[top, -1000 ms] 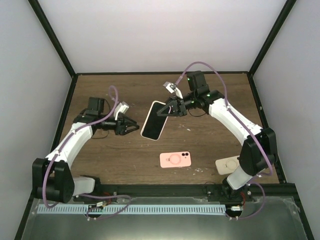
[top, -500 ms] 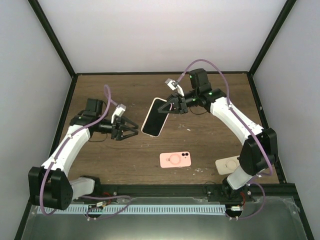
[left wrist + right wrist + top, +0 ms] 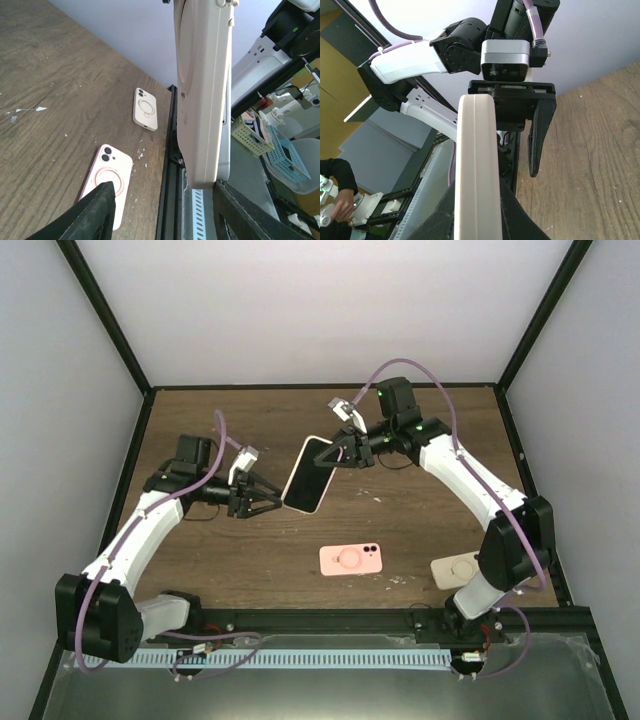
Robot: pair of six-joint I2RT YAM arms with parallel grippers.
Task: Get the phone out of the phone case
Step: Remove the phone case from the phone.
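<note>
Slim rectangular phone in cream case [image 3: 308, 476]: frame centre, held off the brown wooden table [image 3: 200, 420]. Right gripper [image 3: 342, 454] clenched on its upper end. Left gripper [image 3: 266, 498] spread, jaws flanking the lower end. Step: securing case. Next, likely: pinch case edge, peel.

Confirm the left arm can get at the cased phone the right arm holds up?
Probably yes. The left end effector is open right at the lower end of the phone, which the right end effector grips; nothing sits between them.
</note>
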